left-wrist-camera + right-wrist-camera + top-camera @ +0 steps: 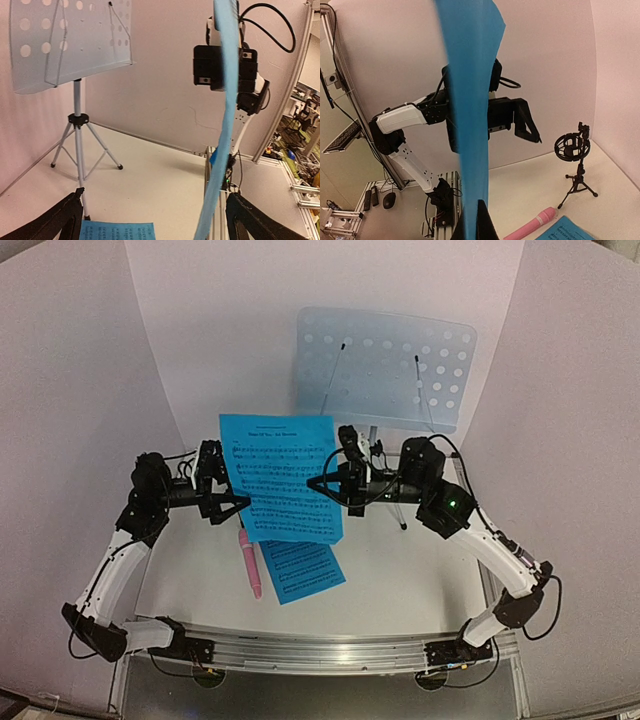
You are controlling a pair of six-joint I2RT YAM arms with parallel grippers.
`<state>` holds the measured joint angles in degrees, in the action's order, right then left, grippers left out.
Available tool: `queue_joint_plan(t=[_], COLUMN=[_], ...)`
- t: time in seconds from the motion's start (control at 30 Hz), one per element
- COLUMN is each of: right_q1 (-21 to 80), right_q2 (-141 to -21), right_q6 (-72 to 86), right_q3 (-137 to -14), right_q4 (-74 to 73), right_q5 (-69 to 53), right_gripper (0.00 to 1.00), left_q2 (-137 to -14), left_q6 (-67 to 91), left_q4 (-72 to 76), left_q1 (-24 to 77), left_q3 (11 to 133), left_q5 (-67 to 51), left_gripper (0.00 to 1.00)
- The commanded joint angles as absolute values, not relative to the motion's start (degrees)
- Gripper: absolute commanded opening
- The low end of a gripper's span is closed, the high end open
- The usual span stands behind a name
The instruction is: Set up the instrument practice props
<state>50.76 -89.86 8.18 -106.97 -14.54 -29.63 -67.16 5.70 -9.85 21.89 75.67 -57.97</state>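
A bright blue sheet-music page [280,475] hangs upright in the air between my arms. My right gripper [316,483] is shut on its right edge; in the right wrist view the page [470,100] rises from the pinched fingertips [481,217]. My left gripper [240,502] is open at the page's left edge; in the left wrist view the page [222,125] runs edge-on between the spread fingers [250,215], nearer the right one. The second blue page [300,570] and the pink microphone [248,562] lie on the table. The pale-blue music stand [385,368] stands at the back. The black mic holder [575,165] stands near the back wall.
White walls close in the table on three sides. The stand's silver tripod legs [77,130] spread over the table behind the right arm. A metal rail [320,650] runs along the near edge between the arm bases.
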Motion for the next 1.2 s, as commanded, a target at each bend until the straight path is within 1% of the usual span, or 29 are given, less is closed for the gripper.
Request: queue_joint_plan(t=[0.0, 0.03, 0.13, 0.17, 0.2, 0.27, 0.3, 0.33, 0.63, 0.67, 0.7, 0.73, 0.77, 0.8, 0.83, 0.93, 0.97, 1.0, 1.17], right_q1=[50.5, 50.5, 50.4, 50.2, 50.1, 49.8, 49.7, 49.5, 48.6, 48.7, 48.6, 48.6, 48.5, 48.4, 48.4, 48.2, 48.2, 48.2, 48.2], right_q2=[-91.3, -91.8, -93.6, -94.3, -94.7, -94.8, -94.7, -94.5, -92.3, -91.6, -90.8, -90.1, -89.3, -88.7, -88.1, -87.2, -87.2, -87.4, -88.5], right_q6=[4.9, 4.5, 3.8, 3.8, 3.8, 4.1, 4.2, 4.4, 6.8, 6.3, 5.7, 4.9, 4.4, 3.8, 3.7, 3.8, 4.0, 4.1, 4.4], right_q3=[-109.1, -109.6, -111.2, -111.6, -111.7, -111.5, -111.3, -110.9, -102.8, -102.3, -102.0, -101.9, -101.8, -101.8, -101.8, -102.1, -102.5, -102.9, -103.8], right_q4=[-10.9, -10.9, -10.9, -10.9, -10.9, -10.9, -11.0, -11.0, -11.1, -11.0, -11.0, -10.9, -10.8, -10.6, -10.4, -9.5, -9.4, -9.4, -9.5], right_q5=[-31.1, -31.0, -31.6, -32.0, -32.2, -32.3, -32.3, -32.3, -32.9, -32.4, -31.9, -31.6, -31.6, -31.7, -31.7, -31.7, -31.6, -31.4, -31.1], right_gripper=[0.0, 0.0, 0.0, 0.0, 0.0, 0.0, 0.0, 0.0, 0.0, 0.0, 0.0, 0.0, 0.0, 0.0, 0.0, 0.0, 0.0, 0.0, 0.0], left_q2=[-66.6, -67.0, -68.5, -68.8, -69.0, -69.0, -68.9, -68.7, -67.9, -67.8, -67.6, -67.4, -67.2, -67.0, -66.8, -66.7, -66.8, -66.9, -67.5], left_q6=[9.1, 8.9, 9.2, 9.7, 10.2, 10.9, 10.7, 10.7, 4.1, 3.7, 3.7, 4.0, 4.3, 4.4, 4.6, 4.5, 4.5, 4.6, 3.7], left_q4=[-3.1, -2.9, -1.2, -0.4, 1.2, 2.5, 2.4, 2.1, -7.1, -7.6, -7.7, -7.6, -7.3, -7.0, -6.6, -6.1, -6.0, -5.9, -6.5], left_q1=[24.7, 25.0, 26.5, 26.8, 27.1, 27.2, 27.2, 27.2, 25.6, 25.6, 25.6, 25.6, 25.6, 25.6, 25.6, 25.6, 25.6, 25.6, 25.6], left_q3=[74.3, 74.4, 75.1, 75.1, 75.1, 75.0, 75.0, 75.0, 78.6, 78.6, 78.5, 78.2, 77.9, 77.6, 77.3, 76.5, 76.4, 76.4, 77.4], left_q5=[-63.0, -63.2, -63.5, -63.6, -63.4, -63.1, -62.9, -62.7, -57.3, -57.2, -57.2, -57.5, -58.2, -59.0, -59.7, -61.6, -62.0, -62.3, -63.3], left_gripper=[0.94, 0.9, 0.68, 0.58, 0.41, 0.12, 0.04, 0.0, 0.0, 0.05, 0.2, 0.33, 0.37, 0.38, 0.37, 0.25, 0.23, 0.22, 0.24])
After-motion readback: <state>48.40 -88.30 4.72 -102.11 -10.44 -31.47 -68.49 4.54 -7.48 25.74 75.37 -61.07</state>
